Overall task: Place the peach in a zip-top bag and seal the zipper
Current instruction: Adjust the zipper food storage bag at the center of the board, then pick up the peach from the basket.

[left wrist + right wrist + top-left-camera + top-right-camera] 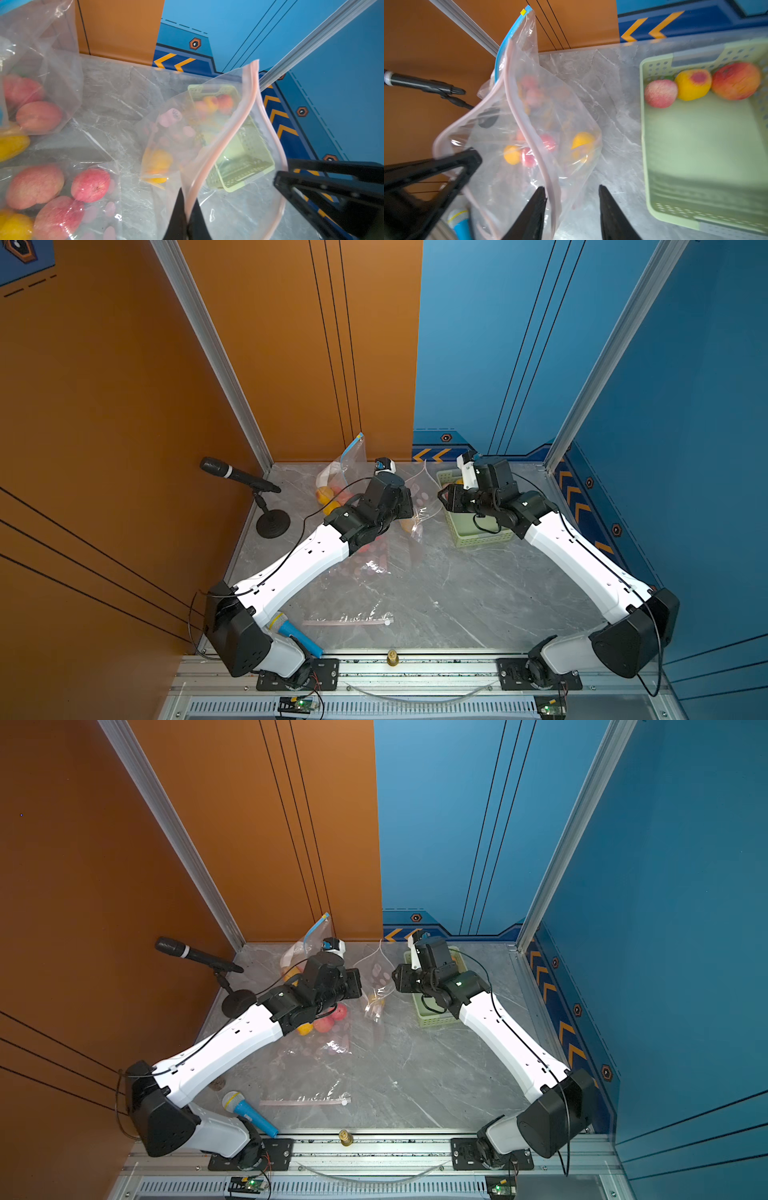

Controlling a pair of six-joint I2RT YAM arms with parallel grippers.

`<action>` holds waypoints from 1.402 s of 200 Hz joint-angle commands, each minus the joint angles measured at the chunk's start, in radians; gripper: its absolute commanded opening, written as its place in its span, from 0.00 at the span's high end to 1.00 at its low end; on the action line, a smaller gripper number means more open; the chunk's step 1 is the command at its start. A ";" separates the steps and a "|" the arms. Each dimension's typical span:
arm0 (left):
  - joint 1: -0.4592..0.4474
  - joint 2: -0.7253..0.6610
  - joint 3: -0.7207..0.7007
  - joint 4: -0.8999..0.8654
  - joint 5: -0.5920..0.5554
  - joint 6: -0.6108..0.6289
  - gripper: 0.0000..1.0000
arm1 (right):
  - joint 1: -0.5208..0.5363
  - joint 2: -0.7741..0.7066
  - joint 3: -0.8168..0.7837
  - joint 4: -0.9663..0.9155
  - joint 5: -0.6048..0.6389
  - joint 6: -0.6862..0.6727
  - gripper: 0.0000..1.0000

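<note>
The cell is being enclosed by orange panels [124, 406] on the left and rear and by blue panels [519, 344] on the rear and right, with aluminium posts [208, 344] standing at the corners. Its floor is being formed by a grey, marble-patterned worktop [457, 593]. A pale green basket [482, 537] is sitting at the right rear and is partly covered by the right arm [573, 556] in both top views. Three fruits [693, 84] are lying at one end of it.

The zip-top bag [166, 128] is being held up between the two arms, near the rear of the worktop and beside the basket. Its mouth is being presented upward and is gaping, with the two pink lips parted. The long axis of the zipper strip [248, 99] is running from the left jaws toward the rear wall. The yellow-orange peach [159, 163] is lying low in the bag, at the end opposite the mouth.

The left jaws are being pressed fully together on one lip. The right jaws are standing partly apart, with the other lip passing just beside one finger [537, 207], unclamped.
</note>
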 commanded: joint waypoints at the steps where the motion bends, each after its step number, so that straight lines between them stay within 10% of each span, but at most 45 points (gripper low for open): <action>1: 0.020 0.032 -0.003 0.009 0.052 -0.018 1.00 | -0.046 -0.006 0.019 0.077 -0.163 0.005 0.44; 46: 0.031 0.097 0.036 0.023 0.099 -0.032 1.00 | -0.185 -0.012 0.036 0.099 -0.142 0.036 0.34; 119: 0.030 0.138 0.063 0.039 0.123 -0.047 1.00 | -0.314 0.414 0.211 0.073 0.049 0.044 0.35; 280: 0.034 0.152 0.031 0.059 0.149 -0.044 1.00 | -0.250 0.879 0.511 0.123 0.102 0.311 0.18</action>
